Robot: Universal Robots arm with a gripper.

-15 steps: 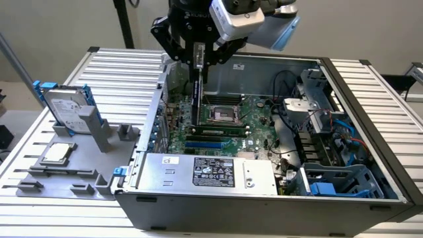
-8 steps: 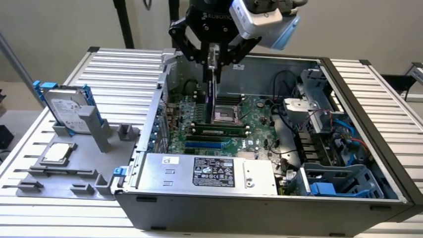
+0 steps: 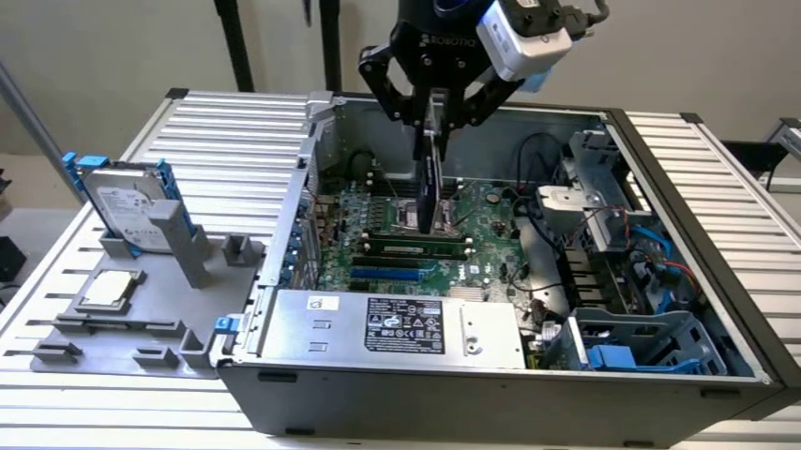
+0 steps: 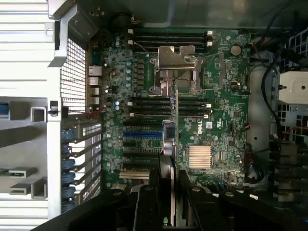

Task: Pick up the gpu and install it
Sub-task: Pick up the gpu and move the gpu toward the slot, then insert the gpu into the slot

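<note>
jaws clamped on the gpu (image 3: 433, 187), which hangs straight below them, long axis vertical, edge-on over the motherboard (image 4: 226, 120). expansion slots (image 4: 143, 139) lie just beside its lower end; card plane looks crosswise to them, not seated.

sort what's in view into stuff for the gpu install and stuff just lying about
For the job:
- graphics card, gripped edge-on in the tool
- motherboard
- open computer case

Lying about:
- hard drive, upright in the grey holder
- silver chip on that holder
- memory sticks already in the board
</note>
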